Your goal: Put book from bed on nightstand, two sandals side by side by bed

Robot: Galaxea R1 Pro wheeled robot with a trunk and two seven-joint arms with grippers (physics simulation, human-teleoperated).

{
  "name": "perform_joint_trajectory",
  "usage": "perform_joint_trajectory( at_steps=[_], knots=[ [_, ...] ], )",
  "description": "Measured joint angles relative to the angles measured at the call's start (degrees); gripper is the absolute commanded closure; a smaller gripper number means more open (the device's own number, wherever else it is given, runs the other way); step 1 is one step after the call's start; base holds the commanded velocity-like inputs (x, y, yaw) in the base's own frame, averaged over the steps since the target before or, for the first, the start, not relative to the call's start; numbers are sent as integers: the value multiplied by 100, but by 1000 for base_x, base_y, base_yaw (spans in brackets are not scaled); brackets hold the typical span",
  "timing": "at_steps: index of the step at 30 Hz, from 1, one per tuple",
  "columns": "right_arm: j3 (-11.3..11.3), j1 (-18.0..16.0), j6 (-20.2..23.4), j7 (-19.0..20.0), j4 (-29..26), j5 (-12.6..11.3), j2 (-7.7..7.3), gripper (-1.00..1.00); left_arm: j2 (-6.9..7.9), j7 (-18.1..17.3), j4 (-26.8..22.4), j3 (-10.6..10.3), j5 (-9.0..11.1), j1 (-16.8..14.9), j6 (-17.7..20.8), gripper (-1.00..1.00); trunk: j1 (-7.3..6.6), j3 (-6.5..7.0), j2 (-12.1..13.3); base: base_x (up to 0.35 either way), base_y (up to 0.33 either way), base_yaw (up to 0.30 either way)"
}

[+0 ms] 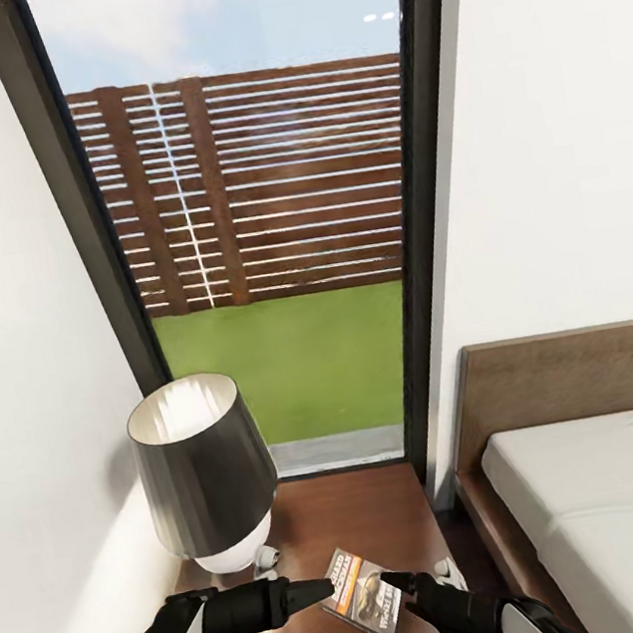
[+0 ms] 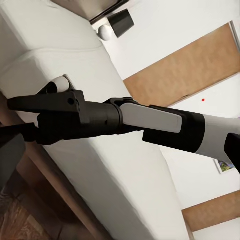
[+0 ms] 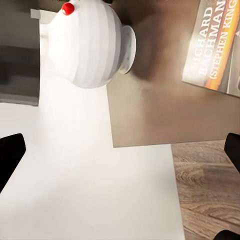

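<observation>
The dark-brown glossy nightstand [image 1: 375,520] stands beneath the tall window, beside the bed [image 1: 604,498]. On its top sit a lamp [image 1: 206,473] — dark shade, white base — and the book [image 1: 363,592], lying flat near the front edge. The bed's off-white mattress is bare.

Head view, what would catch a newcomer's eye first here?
Probably the tall window straight ahead, with its slatted fence and bright grass. Next, the dark-shaded lamp on the nightstand at lower left, where the book lies flat beside the right hand. The bed sits at the right.
</observation>
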Motion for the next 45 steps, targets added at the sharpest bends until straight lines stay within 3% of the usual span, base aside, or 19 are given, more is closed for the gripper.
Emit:
perform_joint_trajectory(
  at_steps=[34, 45],
  knots=[
    [20, 0, -27, 1, -9, 3, -3, -100, 0, 10, 6, -1, -4, 2, -5, -100, -1, 1, 1, 0, 0, 0],
    [-18, 0, -35, -4, -10, -2, -27, -100, 0, 210, 18, -3, -10, 3, -17, -100, -242, 198, 441, 0, 0, 0]
  ],
)
